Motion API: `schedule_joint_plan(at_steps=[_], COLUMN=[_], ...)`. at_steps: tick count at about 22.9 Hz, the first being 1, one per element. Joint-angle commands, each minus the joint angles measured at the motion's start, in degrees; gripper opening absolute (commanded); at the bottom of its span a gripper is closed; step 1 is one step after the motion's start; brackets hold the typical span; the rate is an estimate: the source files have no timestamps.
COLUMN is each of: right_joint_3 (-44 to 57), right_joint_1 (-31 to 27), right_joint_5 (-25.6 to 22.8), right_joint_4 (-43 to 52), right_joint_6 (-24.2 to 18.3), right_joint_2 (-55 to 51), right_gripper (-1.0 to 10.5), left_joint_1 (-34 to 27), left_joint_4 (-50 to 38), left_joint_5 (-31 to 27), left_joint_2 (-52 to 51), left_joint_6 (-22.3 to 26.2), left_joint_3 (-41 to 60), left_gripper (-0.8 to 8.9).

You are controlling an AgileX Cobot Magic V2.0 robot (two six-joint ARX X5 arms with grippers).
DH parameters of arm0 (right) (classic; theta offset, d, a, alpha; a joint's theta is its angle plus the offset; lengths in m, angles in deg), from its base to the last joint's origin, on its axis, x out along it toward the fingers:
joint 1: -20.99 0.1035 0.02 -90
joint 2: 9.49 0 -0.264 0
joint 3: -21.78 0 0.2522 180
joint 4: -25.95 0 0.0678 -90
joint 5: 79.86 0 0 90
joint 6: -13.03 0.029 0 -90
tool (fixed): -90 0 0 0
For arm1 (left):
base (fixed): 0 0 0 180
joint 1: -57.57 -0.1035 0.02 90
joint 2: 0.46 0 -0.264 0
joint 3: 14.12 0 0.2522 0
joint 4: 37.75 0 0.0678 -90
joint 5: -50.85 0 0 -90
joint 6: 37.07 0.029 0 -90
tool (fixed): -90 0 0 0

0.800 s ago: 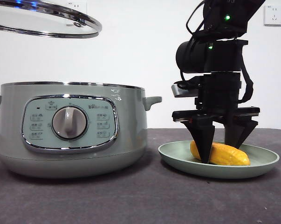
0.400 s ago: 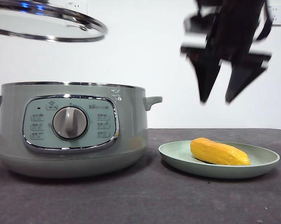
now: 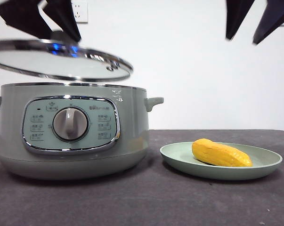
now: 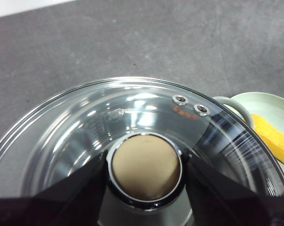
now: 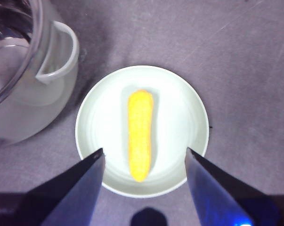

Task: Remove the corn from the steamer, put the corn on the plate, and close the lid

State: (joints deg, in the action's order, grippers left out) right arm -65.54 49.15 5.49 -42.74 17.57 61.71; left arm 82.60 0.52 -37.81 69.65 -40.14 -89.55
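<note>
- Lying on its side, the one corn (image 3: 221,154) rests in the one plate (image 3: 179,157); in the front view its long axis runs left to right across the plate, thicker end toward the steamer (image 3: 71,129).
- We hold the one lid (image 3: 61,61) tilted just above the steamer, left pincer (image 4: 144,172) clamped on its knob (image 4: 145,168).
- Our right pincer (image 5: 144,165) hangs high above the plate, jaws apart, holding nothing.
- Steamer and plate stand side by side on the table (image 3: 142,202).

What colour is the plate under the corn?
Pale green plate, clearest in the right wrist view.
</note>
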Motion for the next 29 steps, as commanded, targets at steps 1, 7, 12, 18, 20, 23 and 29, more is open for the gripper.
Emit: schedule_joint_plan(at_steps=[1, 7, 12, 18, 20, 23, 29], right_joint_3=[0.37, 0.37, 0.37, 0.37, 0.37, 0.37, 0.39], right_joint_1=[0.07, 0.02, 0.02, 0.02, 0.02, 0.02, 0.02], right_joint_5=[-0.07, -0.28, -0.28, -0.24, -0.24, -0.26, -0.20], right_joint_4=[-1.31, -3.89, -3.45, -3.41, -3.43, -3.39, -0.35], right_joint_6=[0.39, 0.55, 0.55, 0.55, 0.55, 0.55, -1.29], right_joint_2=[-1.81, -4.39, -4.39, -4.39, -4.39, -4.39, -4.68], right_gripper=[2.8, 2.8, 2.8, 2.8, 2.8, 2.8, 2.8], left_joint_1=[0.76, 1.40, 1.57, 1.57, 1.53, 1.53, 1.70], left_joint_4=[-4.52, -6.38, -3.78, -1.81, -1.86, -1.81, 4.04], left_joint_5=[0.44, 0.39, 0.42, 0.26, 0.24, 0.20, 0.48], left_joint_2=[1.64, 5.99, 6.69, 6.75, 6.75, 6.43, -1.51], left_joint_6=[-0.42, -0.55, -0.74, -0.76, -0.76, -0.76, -0.76], left_joint_3=[-0.33, -0.33, -0.31, -0.31, -0.33, -0.33, -0.33], left_gripper=[-0.09, -0.09, -0.09, 2.74, 4.50, 4.48, 4.39])
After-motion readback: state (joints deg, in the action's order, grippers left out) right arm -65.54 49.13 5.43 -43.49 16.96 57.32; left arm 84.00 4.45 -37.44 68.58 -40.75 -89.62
